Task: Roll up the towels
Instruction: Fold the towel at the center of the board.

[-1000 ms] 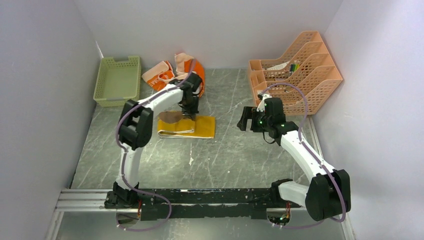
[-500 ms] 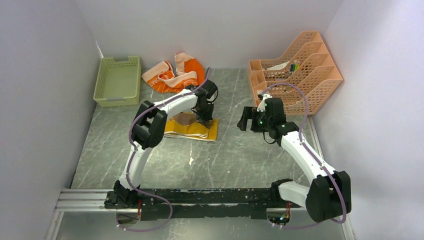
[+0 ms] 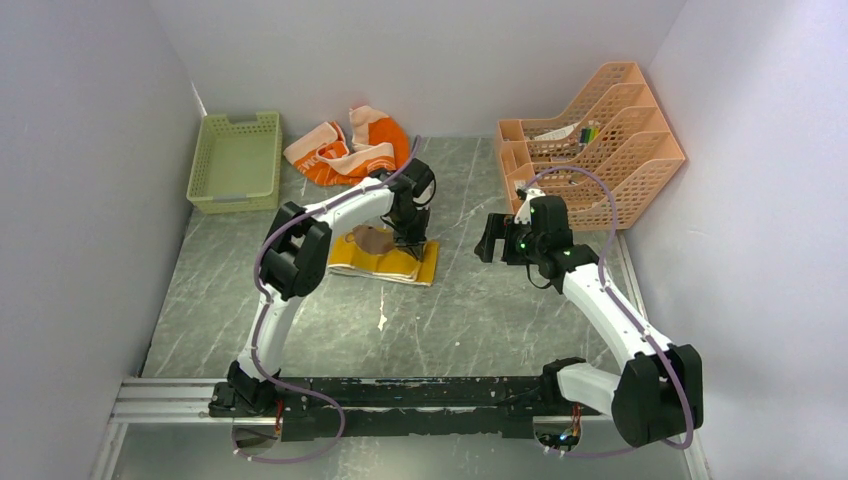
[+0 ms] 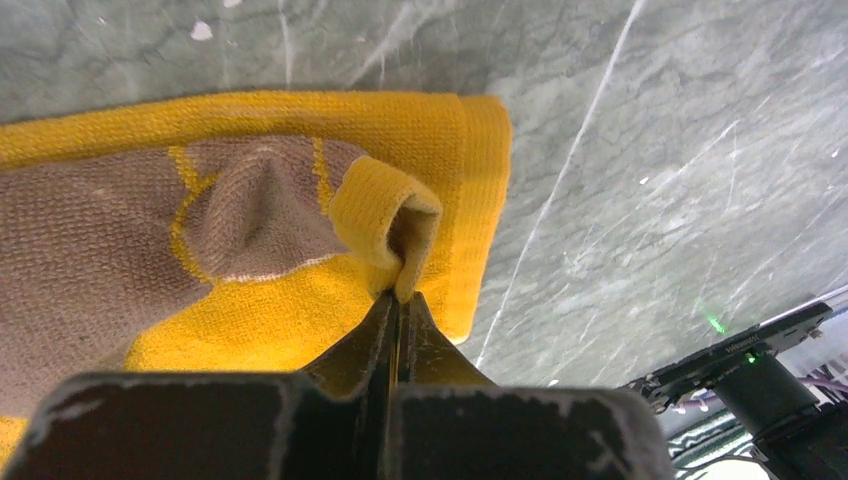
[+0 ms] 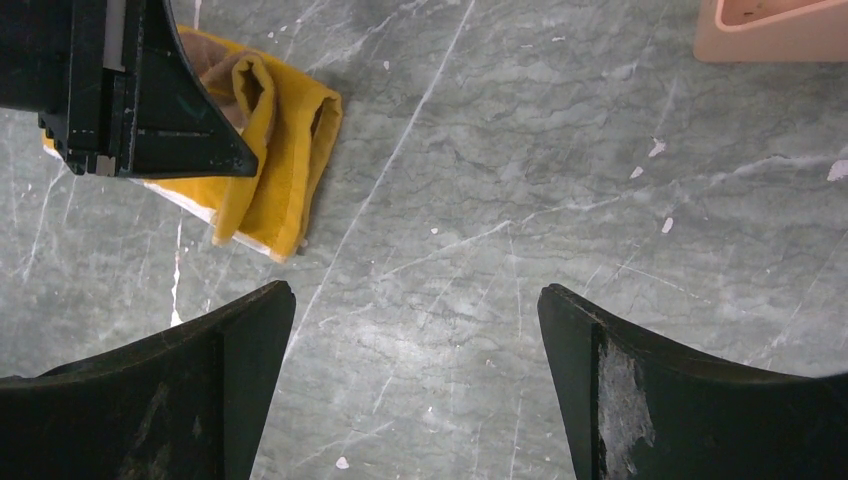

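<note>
Mustard-yellow towel (image 3: 380, 264) lies centre under the left gripper (image 3: 408, 240), orange towel (image 3: 345, 150) crumpled far behind it; left wrist: jaws pinched tight on a raised yellow fold; right wrist: right gripper (image 5: 415, 340) gapes wide, empty

Soft, even white light throughout, with no glare.
In the top view, shadows on the grey table (image 3: 480, 320) are faint and soft-edged. The left wrist view renders the weave of the yellow towel (image 4: 250, 310) crisply, while the left gripper (image 4: 400, 308) blurs towards the bottom edge. The right gripper (image 5: 415, 292) frames its view as dark, underexposed shapes.
</note>
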{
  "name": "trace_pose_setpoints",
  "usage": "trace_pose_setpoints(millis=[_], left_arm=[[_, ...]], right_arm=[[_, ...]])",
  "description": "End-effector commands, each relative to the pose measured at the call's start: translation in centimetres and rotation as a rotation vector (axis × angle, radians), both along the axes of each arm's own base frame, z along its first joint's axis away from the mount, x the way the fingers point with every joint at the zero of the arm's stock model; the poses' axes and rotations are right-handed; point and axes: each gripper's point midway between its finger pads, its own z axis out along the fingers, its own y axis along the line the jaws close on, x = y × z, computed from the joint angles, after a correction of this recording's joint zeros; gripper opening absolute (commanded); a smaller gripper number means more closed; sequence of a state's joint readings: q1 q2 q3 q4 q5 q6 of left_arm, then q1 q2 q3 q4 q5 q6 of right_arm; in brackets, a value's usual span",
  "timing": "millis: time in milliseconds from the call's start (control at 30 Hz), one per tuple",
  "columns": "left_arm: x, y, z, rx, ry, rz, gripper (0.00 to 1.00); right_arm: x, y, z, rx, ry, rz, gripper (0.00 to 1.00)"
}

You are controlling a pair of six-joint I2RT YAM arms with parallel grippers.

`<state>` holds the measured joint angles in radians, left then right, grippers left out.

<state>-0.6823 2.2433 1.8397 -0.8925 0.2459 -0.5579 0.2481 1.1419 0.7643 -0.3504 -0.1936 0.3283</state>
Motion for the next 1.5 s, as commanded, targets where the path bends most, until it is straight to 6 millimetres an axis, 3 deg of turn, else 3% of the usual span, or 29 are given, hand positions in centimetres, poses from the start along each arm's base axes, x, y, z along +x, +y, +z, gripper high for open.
trace_pose_setpoints(millis=[0, 300, 400, 467, 533, 567, 600, 633, 667, 733, 800, 967, 1033, 1100, 1133, 1200, 1300, 1467], left_arm=[[-2.3, -0.7, 2.2, -0.043, 0.039, -0.032, 0.07], [-1.8, -1.3, 2.0, -0.064, 0.013, -0.031, 0.07], [-0.9, -2.1, 2.8, -0.098, -0.020, -0.022, 0.07], [-0.6, -2.9, 3.5, -0.137, -0.032, -0.028, 0.12], [-0.7, -3.6, 4.4, -0.191, -0.035, -0.043, 0.32], [-0.7, -3.9, 5.0, -0.220, -0.044, -0.055, 0.52], [-0.8, -4.1, 5.5, -0.244, -0.055, -0.063, 0.80], [-0.6, -4.2, 6.2, -0.262, -0.082, -0.065, 0.98], [-0.3, -3.8, 7.1, -0.272, -0.107, -0.059, 1.00], [0.7, -2.5, 8.8, -0.291, -0.150, -0.036, 1.00], [2.2, 0.3, 10.7, -0.295, -0.204, 0.019, 1.00], [5.8, 12.5, 12.9, -0.255, -0.342, 0.259, 0.83], [6.2, 17.3, 12.2, -0.170, -0.391, 0.351, 0.75], [6.1, 20.6, 11.3, -0.088, -0.430, 0.413, 0.67], [6.0, 21.4, 10.6, -0.076, -0.443, 0.430, 0.65], [5.8, 21.9, 9.0, -0.087, -0.445, 0.455, 0.59], [5.5, 21.9, 5.6, -0.100, -0.399, 0.486, 0.53], [5.3, 21.9, -0.3, -0.075, -0.336, 0.516, 0.47]], right_arm=[[-0.3, -0.1, 0.3, -0.008, -0.015, 0.007, 0.94], [-0.6, -0.1, 0.3, -0.006, -0.019, 0.009, 0.95], [-0.6, -0.3, 0.3, -0.007, -0.021, 0.000, 0.95], [-0.6, -0.5, 0.3, -0.013, -0.029, -0.017, 0.95], [-0.5, -0.9, 0.5, -0.016, -0.047, -0.040, 0.95], [-0.4, -0.9, 0.7, -0.012, -0.062, -0.047, 0.95], [-0.4, -0.9, 0.9, -0.004, -0.074, -0.050, 0.95], [-0.4, -0.6, 1.2, 0.013, -0.089, -0.045, 0.95], [-0.5, -0.2, 1.5, 0.038, -0.106, -0.034, 0.94], [-0.6, 1.2, 2.5, 0.083, -0.155, 0.001, 0.91], [-0.8, 3.2, 3.6, 0.102, -0.207, 0.040, 0.81], [-0.8, 9.7, 4.4, 0.123, -0.249, 0.151, 0.65], [-0.5, 12.7, 3.9, 0.104, -0.240, 0.199, 0.62], [-0.6, 16.5, 2.9, 0.077, -0.226, 0.275, 0.57], [-0.5, 18.1, 2.3, 0.067, -0.214, 0.307, 0.53], [0.2, 20.6, 0.8, 0.075, -0.175, 0.343, 0.36], [1.0, 22.2, -2.8, 0.070, -0.093, 0.352, 0.03], [0.4, 20.2, -7.1, -0.013, -0.016, 0.317, 0.00]])
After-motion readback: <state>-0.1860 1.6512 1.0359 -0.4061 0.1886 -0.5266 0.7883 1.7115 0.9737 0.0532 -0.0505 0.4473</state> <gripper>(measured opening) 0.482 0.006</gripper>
